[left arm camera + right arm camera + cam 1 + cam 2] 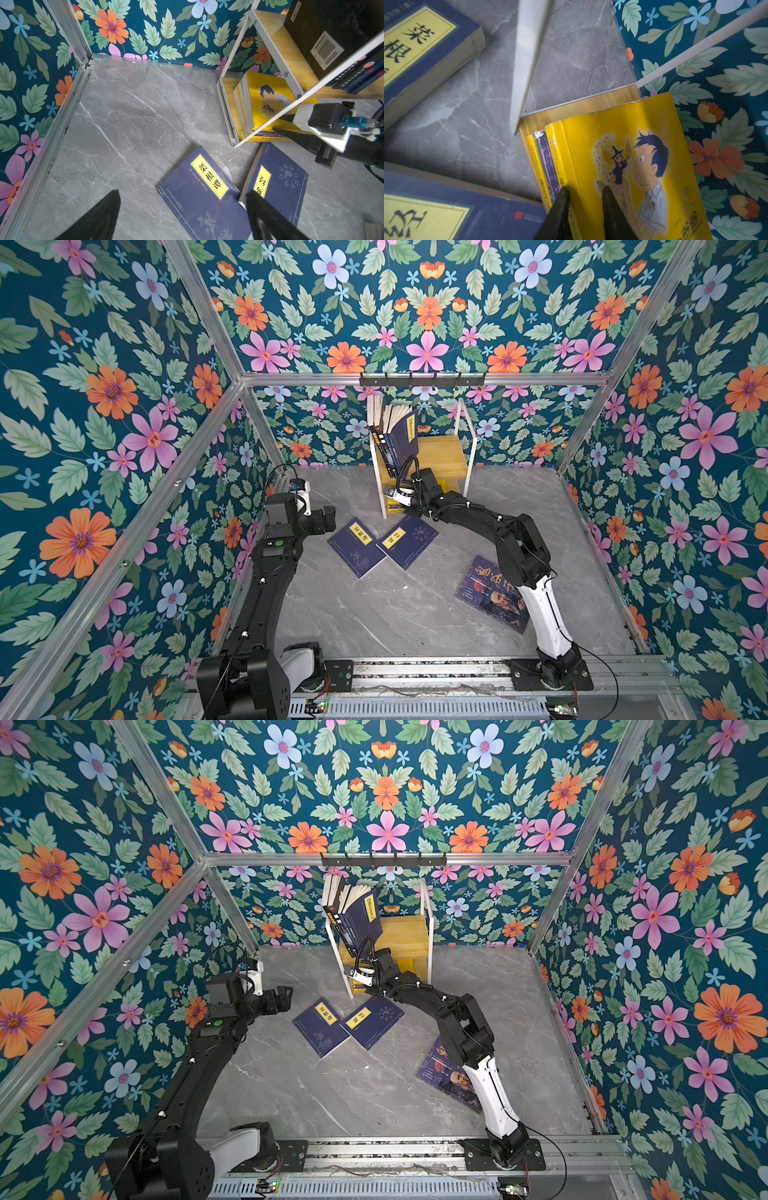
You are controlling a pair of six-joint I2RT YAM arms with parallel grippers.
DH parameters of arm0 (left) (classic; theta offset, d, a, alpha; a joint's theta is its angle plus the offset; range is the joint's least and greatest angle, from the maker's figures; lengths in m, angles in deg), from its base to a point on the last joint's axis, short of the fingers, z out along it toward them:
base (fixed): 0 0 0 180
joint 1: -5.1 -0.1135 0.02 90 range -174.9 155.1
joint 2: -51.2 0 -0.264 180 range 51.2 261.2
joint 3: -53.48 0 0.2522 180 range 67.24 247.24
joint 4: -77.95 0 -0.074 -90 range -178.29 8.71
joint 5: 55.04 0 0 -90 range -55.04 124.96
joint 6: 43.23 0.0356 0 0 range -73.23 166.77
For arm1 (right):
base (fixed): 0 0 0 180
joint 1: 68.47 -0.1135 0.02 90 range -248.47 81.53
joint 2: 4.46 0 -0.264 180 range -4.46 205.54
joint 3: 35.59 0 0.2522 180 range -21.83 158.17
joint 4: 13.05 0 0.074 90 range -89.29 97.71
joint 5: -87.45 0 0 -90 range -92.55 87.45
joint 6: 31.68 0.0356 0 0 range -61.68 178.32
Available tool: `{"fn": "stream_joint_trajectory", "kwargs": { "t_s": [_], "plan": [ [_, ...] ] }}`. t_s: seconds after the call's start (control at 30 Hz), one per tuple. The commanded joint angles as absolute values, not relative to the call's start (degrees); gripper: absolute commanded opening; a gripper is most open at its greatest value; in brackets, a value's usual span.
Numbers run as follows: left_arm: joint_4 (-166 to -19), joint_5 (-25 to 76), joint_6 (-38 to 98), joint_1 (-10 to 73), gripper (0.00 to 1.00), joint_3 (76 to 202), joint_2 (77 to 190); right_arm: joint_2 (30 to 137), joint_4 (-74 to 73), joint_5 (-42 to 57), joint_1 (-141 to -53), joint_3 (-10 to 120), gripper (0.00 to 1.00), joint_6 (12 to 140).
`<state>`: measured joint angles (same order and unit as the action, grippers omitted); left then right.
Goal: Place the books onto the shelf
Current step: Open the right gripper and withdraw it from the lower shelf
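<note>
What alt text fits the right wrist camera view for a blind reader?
The right gripper, two black fingers slightly apart, straddles the spine edge of a bright yellow paperback with a cartoon boy, on top of other books on the wooden bottom board of a white-framed shelf. A navy paperback with a yellow title label and a second like it lie on the grey marble-patterned tabletop.

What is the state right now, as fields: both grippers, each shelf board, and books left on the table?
left gripper: open, raised near the navy books
right gripper: fingers astride the yellow book spine; grip unclear
shelf upper board: standing books, navy and black, leaning
shelf lower board: yellow book lying flat on top of other books
table: two navy books flat, touching; bearded-man book flat, partly under the right arm
left to shelve: three
</note>
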<state>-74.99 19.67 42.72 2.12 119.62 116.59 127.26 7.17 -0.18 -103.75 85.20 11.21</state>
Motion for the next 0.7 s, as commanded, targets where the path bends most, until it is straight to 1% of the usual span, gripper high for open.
{"fn": "stream_joint_trajectory", "kwargs": {
  "t_s": [0.0,0.1,0.17,0.27,0.4,0.53,0.67],
  "plan": [
    [-76.29,19.54,43.51,2.05,0.96,119.56,116.58,127.62,7.35,-0.12,-103.88,85.75,0.29,11.22],
    [-75.76,18.94,43.43,2.10,0.96,120.21,116.94,124.60,6.96,0.65,-104.23,82.74,0.34,11.41],
    [-76.04,18.47,43.69,2.19,0.97,119.92,116.93,121.63,5.71,1.38,-104.27,79.33,0.36,12.49],
    [-76.47,16.06,45.00,2.45,0.96,119.09,117.34,115.37,4.04,2.42,-104.25,71.82,0.39,17.41],
    [-77.05,10.66,44.99,3.49,0.95,118.40,118.90,106.65,-0.13,3.18,-105.04,60.14,0.42,27.15],
    [-78.64,6.51,43.88,4.89,0.95,116.34,120.90,99.82,-4.82,-0.23,-107.09,49.44,0.45,39.85],
    [-82.15,3.72,39.37,6.42,0.94,113.48,123.43,94.64,-7.71,-0.14,-109.69,40.74,0.52,49.94]
  ]
}}
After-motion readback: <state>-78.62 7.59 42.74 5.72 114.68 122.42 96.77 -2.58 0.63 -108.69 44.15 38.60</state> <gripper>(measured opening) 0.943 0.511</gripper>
